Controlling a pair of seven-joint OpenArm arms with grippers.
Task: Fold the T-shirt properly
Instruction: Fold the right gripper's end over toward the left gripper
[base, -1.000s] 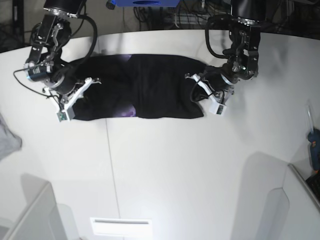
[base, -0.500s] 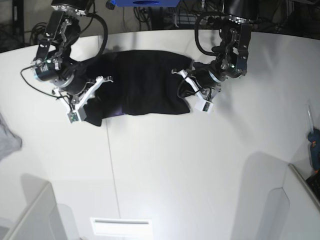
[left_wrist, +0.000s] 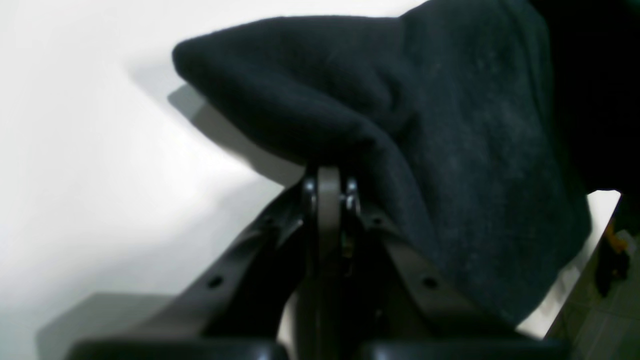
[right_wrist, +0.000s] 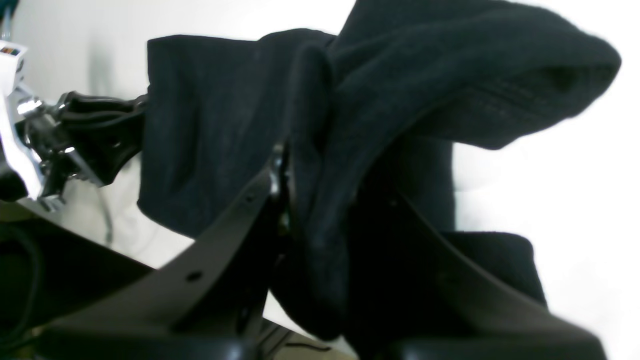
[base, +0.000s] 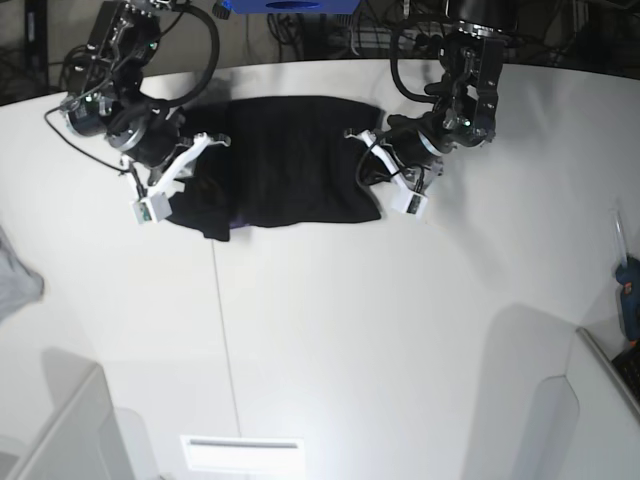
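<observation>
The black T-shirt (base: 285, 160) lies bunched and partly folded on the white table (base: 330, 330) near its far edge, plain side showing. My left gripper (base: 370, 172) holds its right end. In the left wrist view that gripper (left_wrist: 327, 177) is shut, with a fold of the T-shirt (left_wrist: 425, 115) raised over its tips above the table. My right gripper (base: 190, 170) is at the shirt's left end. In the right wrist view that gripper (right_wrist: 305, 165) is shut on a thick bunch of the T-shirt (right_wrist: 215, 125), which hangs over its fingers (right_wrist: 235, 215).
A small grey cloth (base: 15, 275) lies at the table's left edge. A blue tool (base: 628, 290) sits at the right edge. White bins stand at the front left (base: 60, 430) and front right (base: 590, 410) corners. A blue box (base: 285, 5) and cables are behind the table.
Both grippers have moved toward the table's far edge and closer together, dragging the T-shirt with them. The shirt now looks shorter and more bunched.
</observation>
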